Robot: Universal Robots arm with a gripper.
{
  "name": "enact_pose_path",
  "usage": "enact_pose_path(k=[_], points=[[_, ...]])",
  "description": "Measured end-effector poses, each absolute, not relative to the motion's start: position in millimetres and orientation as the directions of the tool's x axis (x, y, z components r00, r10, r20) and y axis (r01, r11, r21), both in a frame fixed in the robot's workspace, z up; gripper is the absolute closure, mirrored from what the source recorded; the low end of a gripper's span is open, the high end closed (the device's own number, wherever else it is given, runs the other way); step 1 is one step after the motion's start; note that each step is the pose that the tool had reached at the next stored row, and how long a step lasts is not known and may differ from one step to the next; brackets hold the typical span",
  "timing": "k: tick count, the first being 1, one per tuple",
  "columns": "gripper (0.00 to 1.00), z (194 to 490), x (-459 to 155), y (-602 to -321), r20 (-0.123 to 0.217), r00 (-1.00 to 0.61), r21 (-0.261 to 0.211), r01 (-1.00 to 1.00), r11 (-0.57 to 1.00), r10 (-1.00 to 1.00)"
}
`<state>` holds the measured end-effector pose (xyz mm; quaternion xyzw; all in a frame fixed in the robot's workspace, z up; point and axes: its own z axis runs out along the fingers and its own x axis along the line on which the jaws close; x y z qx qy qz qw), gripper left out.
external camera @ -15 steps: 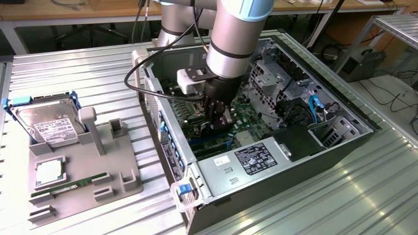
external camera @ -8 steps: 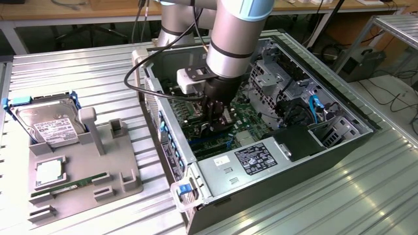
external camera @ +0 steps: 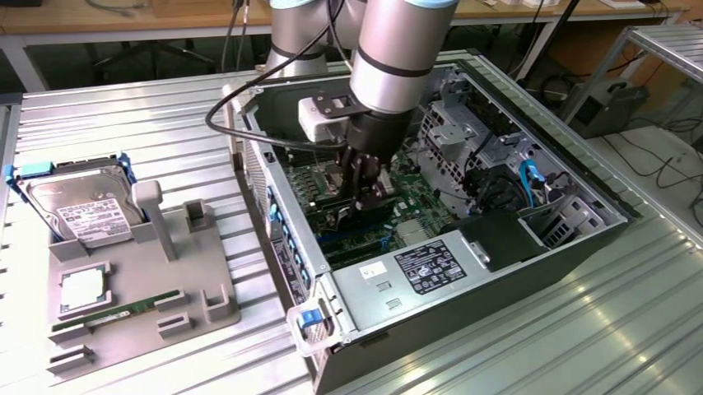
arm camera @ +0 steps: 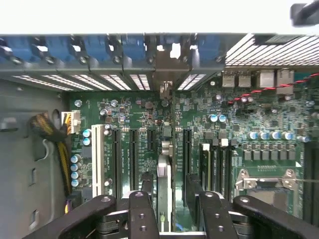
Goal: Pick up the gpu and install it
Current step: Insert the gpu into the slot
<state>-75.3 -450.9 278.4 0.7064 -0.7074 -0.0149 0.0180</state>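
The gpu (arm camera: 165, 169) stands on edge in a motherboard slot inside the open computer case (external camera: 571, 247). In the wrist view I see it as a thin edge running between my fingers, its silver bracket (arm camera: 168, 62) against the row of rear slot openings. My gripper (arm camera: 174, 211) straddles the card, open, with one black finger (arm camera: 142, 209) on each side and a small gap to the card. In the exterior view the gripper (external camera: 368, 193) reaches straight down into the case over the green motherboard (external camera: 423, 197).
A grey holder tray (external camera: 209, 263) at the exterior view's left carries a silver hard drive (external camera: 82, 210), a CPU (external camera: 82, 288) and a green RAM stick (external camera: 110, 317). The case walls, drive cages (external camera: 456, 123) and the labelled power supply (external camera: 434, 265) closely surround the arm.
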Motion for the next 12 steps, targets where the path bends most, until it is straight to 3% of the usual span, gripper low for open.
enact_pose_path(k=[3, 5, 7, 9, 12], points=[[0.61, 287.5, -75.4, -449.6, 0.004, -0.001, 0.047, -0.999, 0.002, -1.0], [0.75, 290.8, -75.4, -448.2, 0.004, -0.001, 0.047, -0.999, 0.002, -1.0], [0.75, 291.3, -75.9, -447.0, 0.005, -0.001, 0.047, -0.999, 0.002, -1.0], [0.89, 290.3, -78.7, -445.8, 0.005, -0.001, 0.046, -0.999, 0.001, -1.0], [0.89, 282.7, -80.9, -445.3, 0.005, -0.001, 0.046, -0.999, 0.001, -1.0]])
